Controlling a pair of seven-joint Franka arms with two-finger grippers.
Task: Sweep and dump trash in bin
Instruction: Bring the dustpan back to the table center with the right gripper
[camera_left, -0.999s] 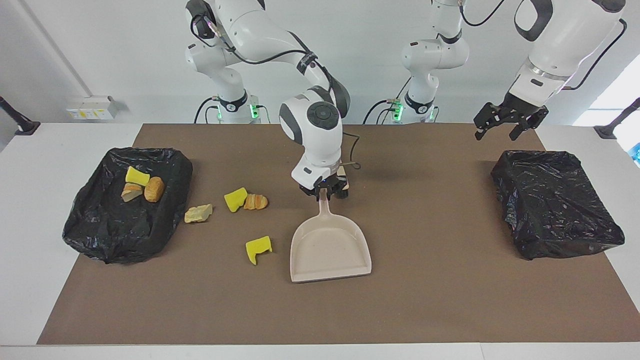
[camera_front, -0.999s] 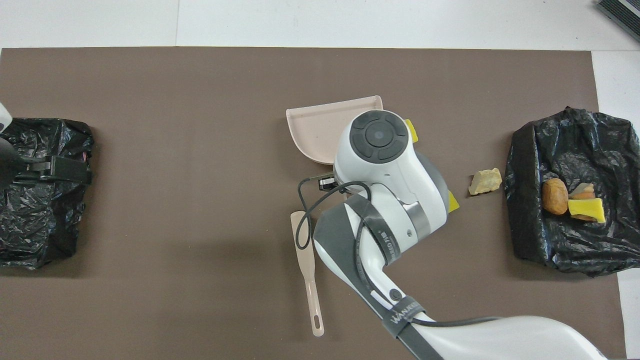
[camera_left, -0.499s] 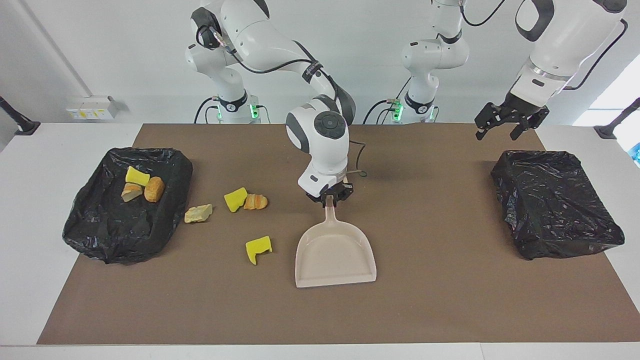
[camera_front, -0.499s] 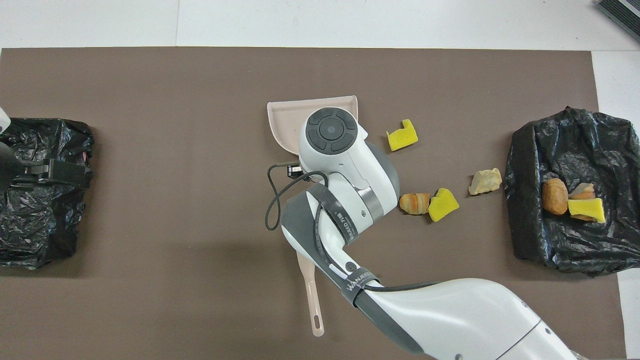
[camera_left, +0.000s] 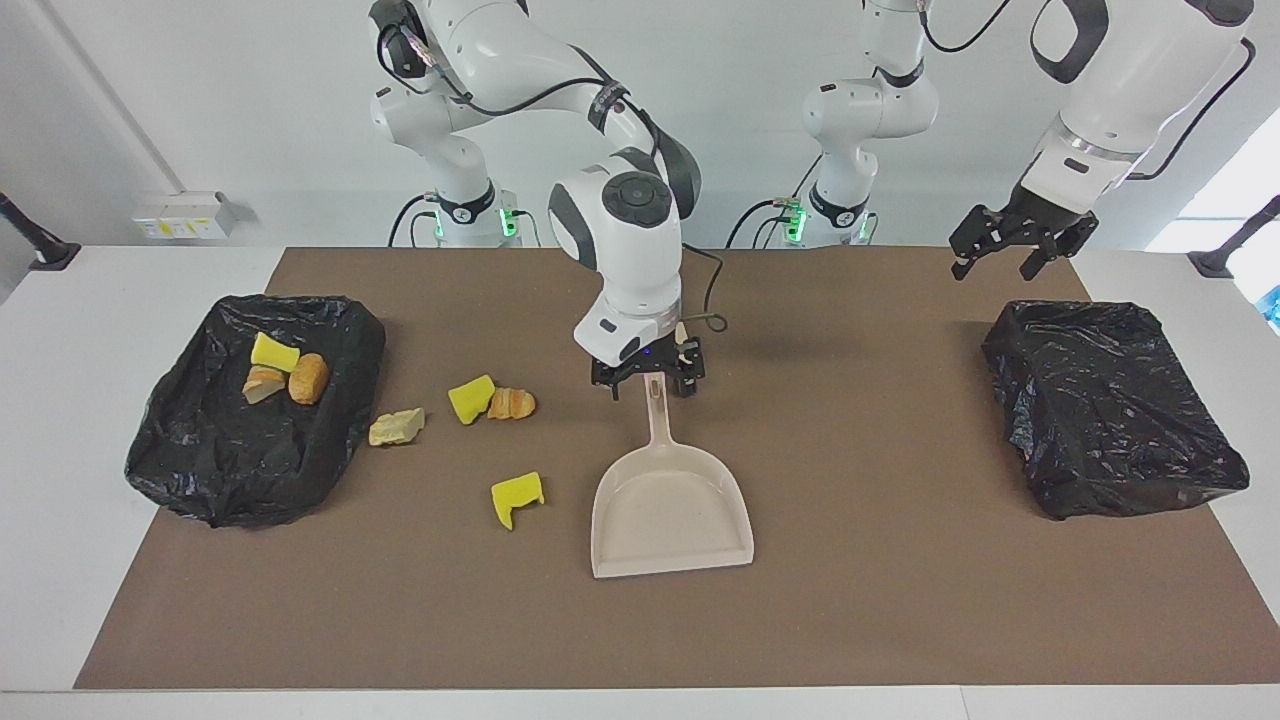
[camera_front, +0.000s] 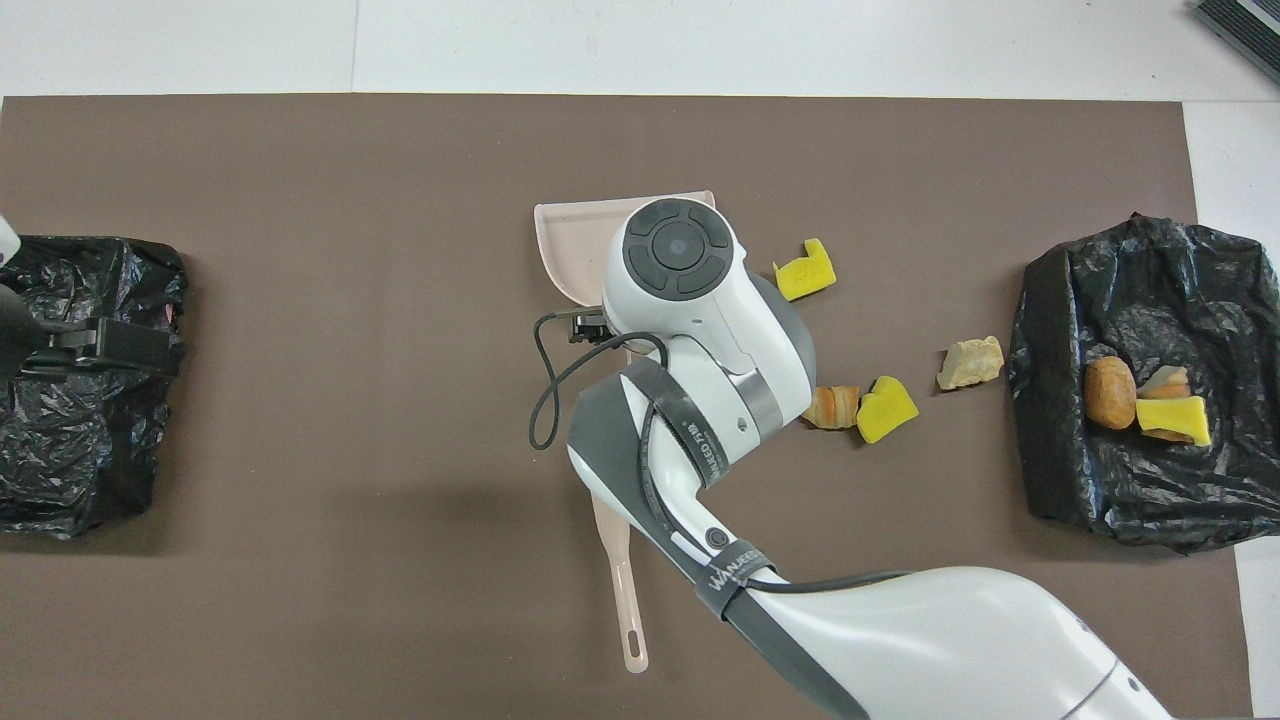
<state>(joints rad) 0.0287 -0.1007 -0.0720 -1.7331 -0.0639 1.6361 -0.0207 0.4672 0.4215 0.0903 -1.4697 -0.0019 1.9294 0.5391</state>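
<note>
**A:** Trash first. Four scraps lie loose on the mat, left of centre in the facing frame: a yellow sponge bit (camera_left: 517, 497) lowest, a second yellow bit (camera_left: 471, 399) touching a bread lump (camera_left: 512, 403), and the pale chunk (camera_left: 397, 427) just beside the black-lined bin (camera_left: 200, 450). Three more pieces (camera_left: 275, 365) sit inside that bin.

**B:** And the dustpan (camera_left: 670, 510)? A second ago it was pinched by the handle.

**A:** Not any more. It lies flat at frame centre with its mouth toward the bottom edge, empty, and the right gripper (camera_left: 648, 378) has just sprung wide. Its fingers stand spread on either side of the handle's tip, gripping nothing, and the wrist has lifted a touch.

**B:** So the pan is parked?

**A:** That's my read. It shifted slightly as it was set down, and now it rests on its own, near the lowest yellow bit but not touching it.

**B:** What about the other arm?

**A:** The left gripper (camera_left: 1010, 245) waits at upper right, open and empty, above the mat's corner near the second black bin (camera_left: 1115, 410).

**B:** What does it mean for the job?

**A:** It's under half done, I'd say. The freed arm probably needs a sweeper. From overhead a flat beige stick (camera_front: 620, 580) lies at bottom centre, partly under that arm. Whatever pushes the scraps in, the unheld pan could slide.
</note>
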